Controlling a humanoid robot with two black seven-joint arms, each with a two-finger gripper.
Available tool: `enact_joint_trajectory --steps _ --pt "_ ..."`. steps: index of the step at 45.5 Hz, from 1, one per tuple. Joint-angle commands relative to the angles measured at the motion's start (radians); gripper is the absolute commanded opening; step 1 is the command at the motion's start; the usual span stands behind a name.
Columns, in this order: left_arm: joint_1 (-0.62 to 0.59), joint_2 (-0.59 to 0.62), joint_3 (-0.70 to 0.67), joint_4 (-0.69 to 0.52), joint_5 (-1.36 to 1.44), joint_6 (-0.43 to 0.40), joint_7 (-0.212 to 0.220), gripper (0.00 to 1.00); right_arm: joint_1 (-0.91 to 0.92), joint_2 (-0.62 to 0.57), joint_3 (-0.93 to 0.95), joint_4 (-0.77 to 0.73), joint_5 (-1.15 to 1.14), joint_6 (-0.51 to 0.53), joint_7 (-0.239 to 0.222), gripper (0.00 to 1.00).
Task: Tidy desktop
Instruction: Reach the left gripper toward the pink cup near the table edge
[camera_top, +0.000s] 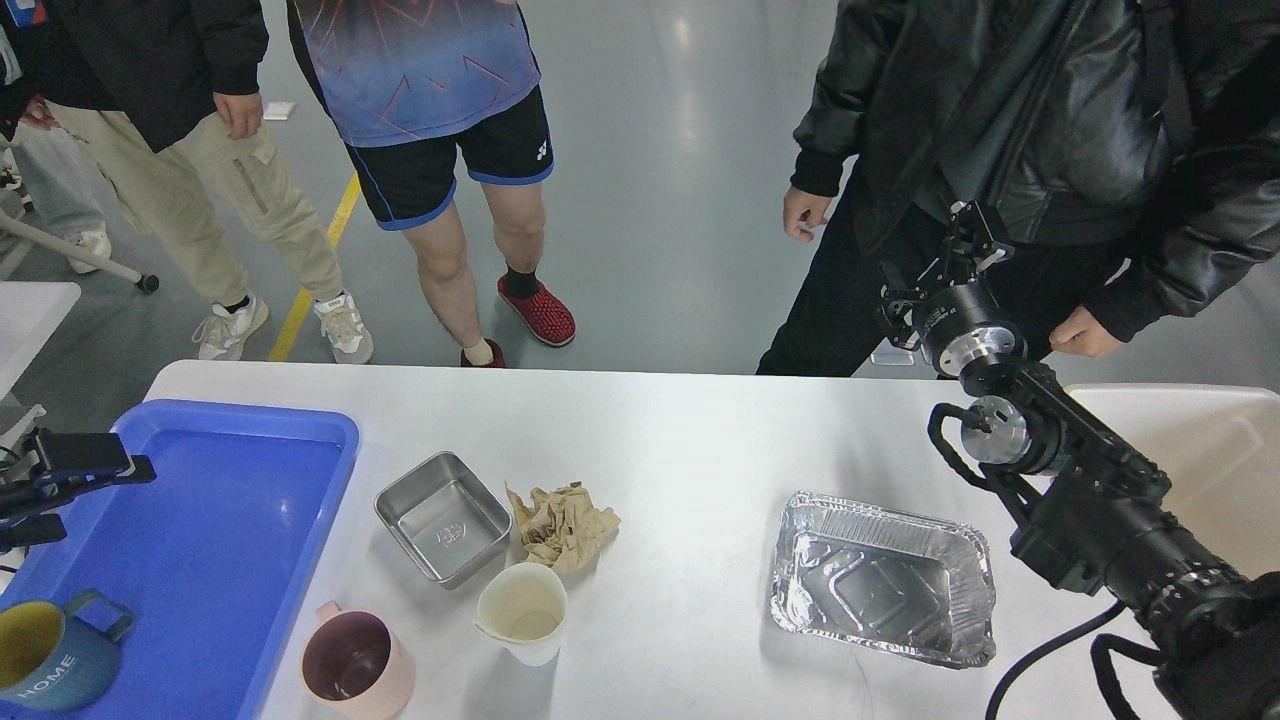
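The large white rectangular worktop with rounded corners (680, 440) fills the lower part of the head view and is the surface to clear. Loose on it: a small square stainless steel pan (443, 517) near centre-left, a crumpled brown paper wad (562, 525) touching or just beside it at 3 o'clock, a white paper cup (522, 611) just at 6 o'clock of the wad, a pink plastic mug (357, 664) at 8 o'clock of the cup, and a rectangular crinkled aluminium foil tray (883, 578) well apart at 3 o'clock. The blue plastic tray (240, 450) sits at the 9 o'clock edge, holding a blue and yellow ceramic mug marked HOME (45, 655). A beige open-topped bin (1200, 450) shows at the far 3 o'clock edge. Right tool (962, 240) is raised past the 12 o'clock edge of the worktop, dark against a bystander's jacket; can't tell if the fingers are apart or together, nothing visibly held. Left tool (85, 467) hangs over the blue tray's 9 o'clock side; can't tell its state either. My read: no grasp is in hand yet. The right arm is best placed for the foil tray: pinch one rim lightly, it will crush. The wad likely belongs in the bin. Go for the cup from above, since the pan and wad crowd it. Watch the bystanders at 12 o'clock.
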Motion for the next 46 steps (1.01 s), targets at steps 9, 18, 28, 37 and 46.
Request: enact_joint_trajectory --steps 9,18,28,37,46 --pt "0.004 -0.068 -0.006 0.000 0.025 -0.025 0.002 0.97 -0.009 0.000 0.000 0.005 0.000 0.000 0.000 1.00" --pt "0.036 -0.229 0.003 0.002 0.025 0.020 0.019 0.96 -0.014 0.000 0.000 0.008 0.000 0.000 0.000 1.00" --pt "0.097 -0.346 0.051 0.003 0.025 0.090 0.066 0.93 -0.014 0.000 0.000 0.008 0.000 -0.001 0.000 1.00" --pt "0.142 -0.383 0.118 0.011 0.025 0.164 0.073 0.93 -0.014 0.000 0.000 0.007 0.000 -0.001 0.000 1.00" --pt "0.198 -0.441 0.117 0.015 0.025 0.230 0.070 0.93 -0.014 0.008 0.000 0.008 0.000 -0.003 0.000 1.00"
